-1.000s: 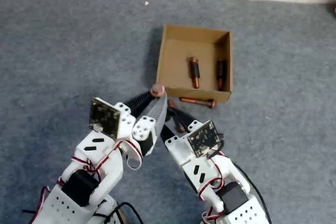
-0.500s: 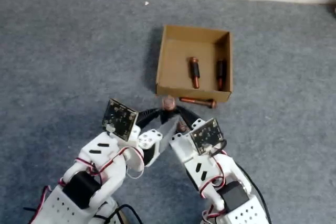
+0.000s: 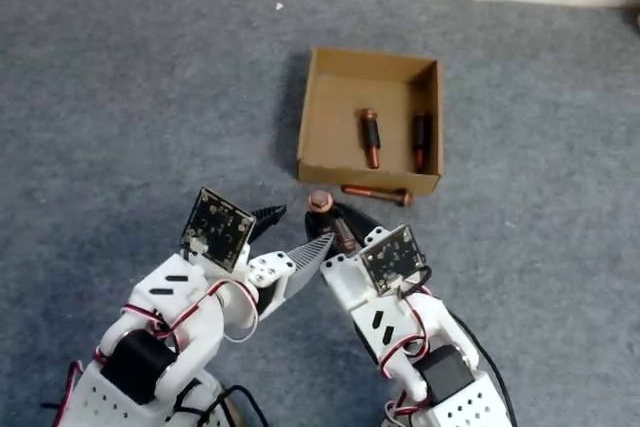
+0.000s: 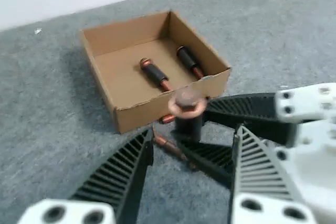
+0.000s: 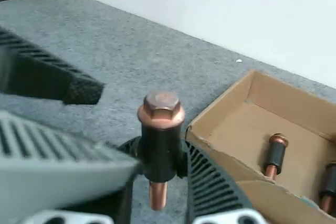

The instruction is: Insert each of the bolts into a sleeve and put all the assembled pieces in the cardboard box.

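Mid-frame, the right gripper [image 3: 333, 227] pinched the black-sleeved copper bolt [image 3: 320, 201] upright; the left gripper [image 3: 300, 226] gaped wide beside it.

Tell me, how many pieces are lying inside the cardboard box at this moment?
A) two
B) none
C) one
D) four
A: one sleeved bolt lies near the middle of the cardboard box, and a second sleeved bolt lies by its side wall.

1. Open cardboard box [image 3: 330, 169] holds two black-sleeved bolts [image 3: 371, 137], lying apart.
2. Bare copper bolt [image 3: 377, 191] lies just outside its near wall.
3. Third sleeved bolt [image 5: 160, 140] stands upright, head up, clamped in the right hand [image 5: 160, 157].
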Tool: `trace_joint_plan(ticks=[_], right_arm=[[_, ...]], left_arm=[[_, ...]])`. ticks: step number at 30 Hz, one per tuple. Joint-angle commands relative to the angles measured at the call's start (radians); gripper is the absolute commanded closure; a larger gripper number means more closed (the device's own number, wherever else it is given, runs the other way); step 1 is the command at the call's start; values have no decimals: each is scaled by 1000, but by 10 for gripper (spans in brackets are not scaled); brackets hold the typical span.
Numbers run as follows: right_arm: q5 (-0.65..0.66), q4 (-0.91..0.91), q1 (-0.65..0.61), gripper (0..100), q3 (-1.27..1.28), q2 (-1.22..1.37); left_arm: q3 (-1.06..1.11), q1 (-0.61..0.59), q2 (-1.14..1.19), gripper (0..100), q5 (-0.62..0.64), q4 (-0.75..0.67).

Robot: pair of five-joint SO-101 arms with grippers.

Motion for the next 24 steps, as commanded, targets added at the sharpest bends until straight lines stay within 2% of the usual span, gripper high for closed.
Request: trace_joint_plan(ticks=[1, 5, 10, 16, 24], right_arm=[[8, -31, 71, 994, 107, -21], [6, -4, 136, 994, 107, -21], [6, 54, 145, 994, 107, -21], [6, 111, 147, 994, 107, -21], [8, 208, 156, 994, 107, -21]], left_arm=[[-19, -61, 4, 760, -17, -12], [-33, -105, 4, 873, -18, -12], [-33, -197, 2, 992, -18, -12], [-21, -329, 4, 994, -14, -9], [128, -472, 4, 994, -18, -14]])
